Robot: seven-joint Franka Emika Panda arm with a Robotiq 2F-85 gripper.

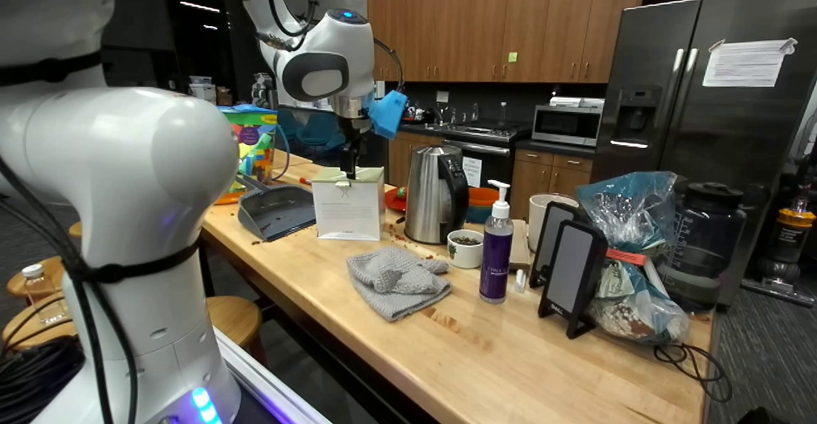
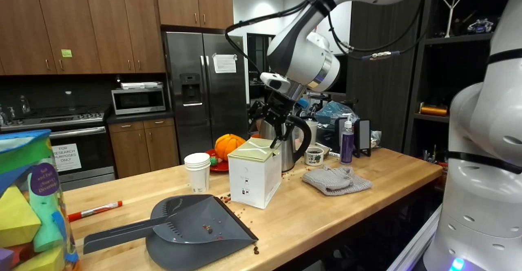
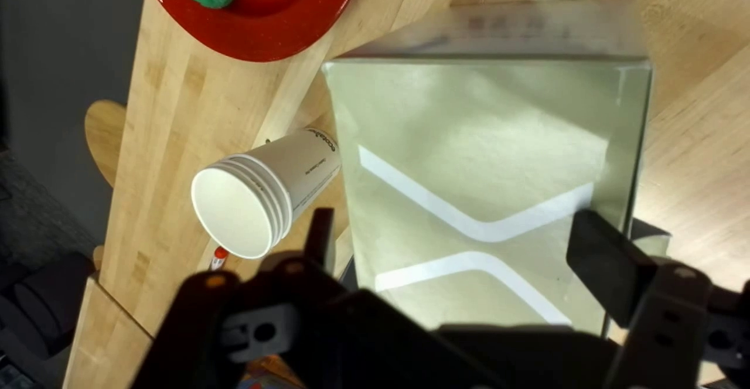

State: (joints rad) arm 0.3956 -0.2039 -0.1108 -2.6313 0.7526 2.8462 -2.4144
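A white box [image 2: 255,181] with a pale green lid stands upright on the wooden table. It shows in both exterior views, and its lid with white bands fills much of the wrist view [image 3: 469,143]. My gripper [image 3: 460,239] is open above the lid, its fingers spread wide. One finger lies over the lid near an edge; the other is beyond the opposite edge in the wrist view. In an exterior view the gripper [image 1: 350,165] comes down at the lid's near edge, by a small tab. I cannot tell whether the finger touches the box. Nothing is held.
A steel kettle [image 1: 426,194] stands close beside the box. Stacked paper cups [image 2: 197,173], a red plate [image 3: 263,37] and an orange pumpkin [image 2: 229,145] are near. A grey dustpan [image 2: 195,226], a grey cloth [image 1: 399,280], a purple pump bottle [image 1: 496,255] and speakers [image 1: 572,271] also lie around.
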